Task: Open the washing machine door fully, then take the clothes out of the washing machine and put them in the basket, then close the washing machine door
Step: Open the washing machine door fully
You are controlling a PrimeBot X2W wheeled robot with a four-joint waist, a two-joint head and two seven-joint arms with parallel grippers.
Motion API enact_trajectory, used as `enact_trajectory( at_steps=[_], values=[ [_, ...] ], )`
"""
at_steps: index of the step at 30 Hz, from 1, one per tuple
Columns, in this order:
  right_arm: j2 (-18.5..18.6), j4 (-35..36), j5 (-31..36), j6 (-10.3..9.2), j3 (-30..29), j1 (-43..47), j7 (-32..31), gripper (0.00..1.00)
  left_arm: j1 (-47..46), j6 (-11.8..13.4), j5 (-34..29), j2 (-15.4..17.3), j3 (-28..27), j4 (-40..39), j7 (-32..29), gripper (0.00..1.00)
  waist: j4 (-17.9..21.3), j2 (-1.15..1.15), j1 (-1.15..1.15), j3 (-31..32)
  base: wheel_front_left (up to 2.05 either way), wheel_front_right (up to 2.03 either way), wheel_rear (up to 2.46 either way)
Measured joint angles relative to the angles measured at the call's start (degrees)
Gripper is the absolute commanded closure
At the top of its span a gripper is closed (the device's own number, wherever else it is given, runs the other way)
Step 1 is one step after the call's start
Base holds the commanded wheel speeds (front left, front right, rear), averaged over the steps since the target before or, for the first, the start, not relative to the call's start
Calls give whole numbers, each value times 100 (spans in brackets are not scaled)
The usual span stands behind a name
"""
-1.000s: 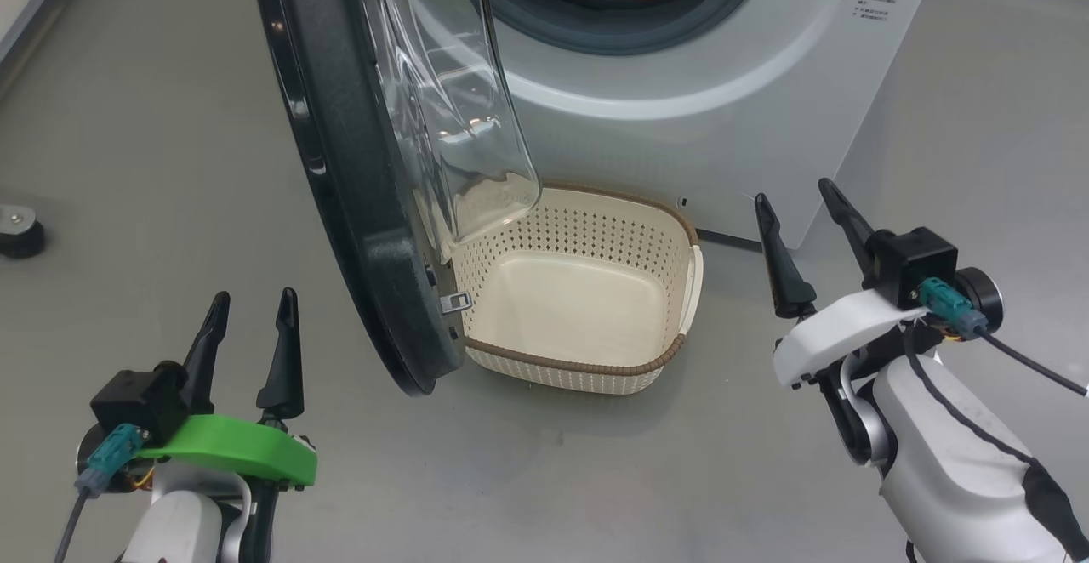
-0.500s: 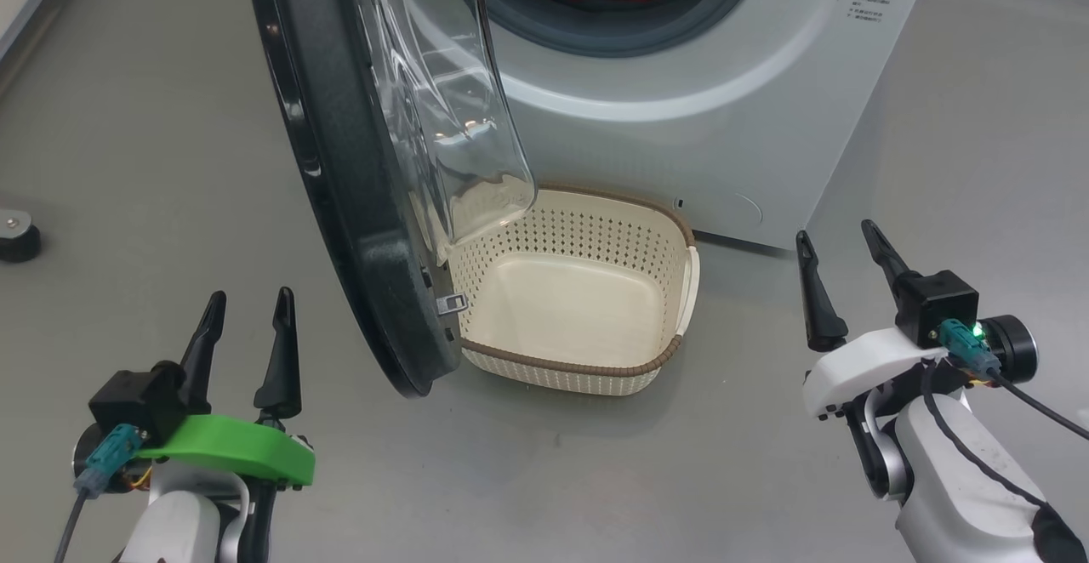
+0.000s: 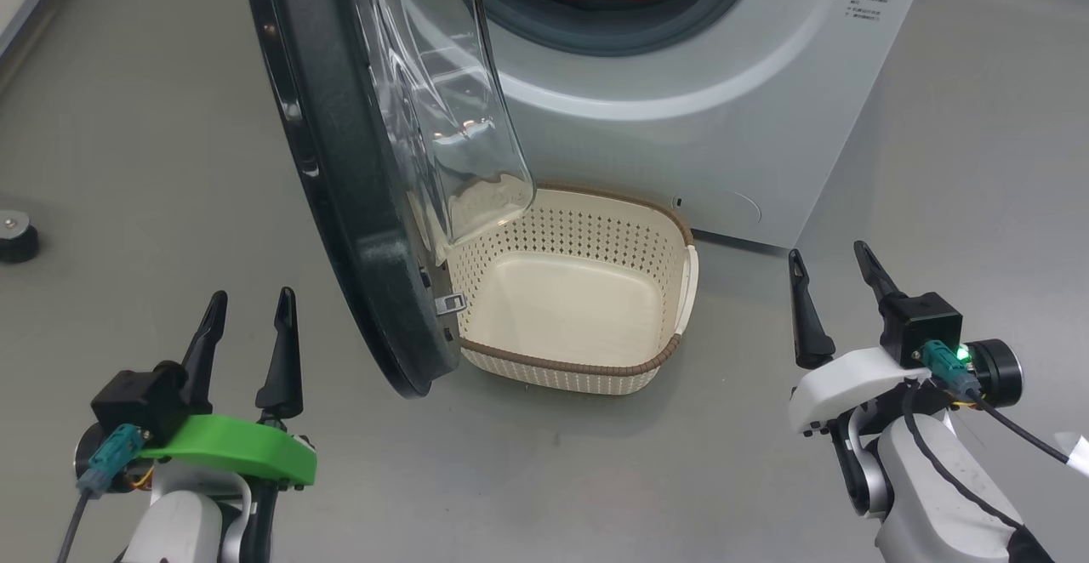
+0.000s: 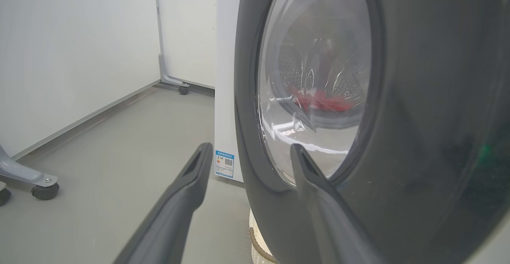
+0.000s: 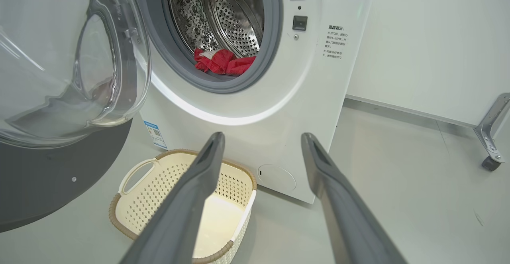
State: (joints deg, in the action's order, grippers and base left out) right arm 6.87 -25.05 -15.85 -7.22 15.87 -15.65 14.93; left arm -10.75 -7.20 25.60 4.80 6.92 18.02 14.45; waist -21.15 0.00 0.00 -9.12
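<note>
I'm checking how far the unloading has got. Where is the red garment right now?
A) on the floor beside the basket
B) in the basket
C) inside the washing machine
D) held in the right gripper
C: the clothes lie inside the washing machine, just behind its round opening, and the basket on the floor below holds nothing.

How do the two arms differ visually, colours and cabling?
Left gripper: two long dark tapered fingers, black block, bright green plastic bracket, teal connector, grey cable. Right gripper: same fingers, white plastic bracket, teal connector, green light, black cable along white forearm.
</note>
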Motion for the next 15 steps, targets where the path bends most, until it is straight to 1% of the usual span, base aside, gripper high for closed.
enact_trajectory(
  at_steps=[2,3,4,5,6,11,15],
  values=[
    [-23,7,89,0,-38,8,0,0,0,0,-1,-11,-4,-1,0,0,0,0,0,1,0,0,0],
    [-35,11,118,0,-58,17,0,0,0,0,-1,-14,-4,-1,0,24,0,0,0,2,0,0,0],
    [-47,15,145,0,-76,35,0,0,0,0,-1,-16,-4,-1,0,53,-1,0,0,3,0,0,0],
    [-58,18,156,0,-90,57,0,0,0,0,-1,-18,-4,-1,0,98,-1,0,0,3,0,0,0],
    [-68,20,172,0,-101,79,0,0,0,0,-1,-20,-7,-1,0,100,-2,0,0,4,0,0,0],
    [-132,32,242,0,-154,107,0,0,0,0,-1,-32,-58,-54,0,100,-7,0,0,0,0,0,0],
    [-148,41,283,0,-204,113,0,0,-4,0,-1,-52,-214,-299,-1,100,-14,0,0,-3,0,0,0]
  ],
)
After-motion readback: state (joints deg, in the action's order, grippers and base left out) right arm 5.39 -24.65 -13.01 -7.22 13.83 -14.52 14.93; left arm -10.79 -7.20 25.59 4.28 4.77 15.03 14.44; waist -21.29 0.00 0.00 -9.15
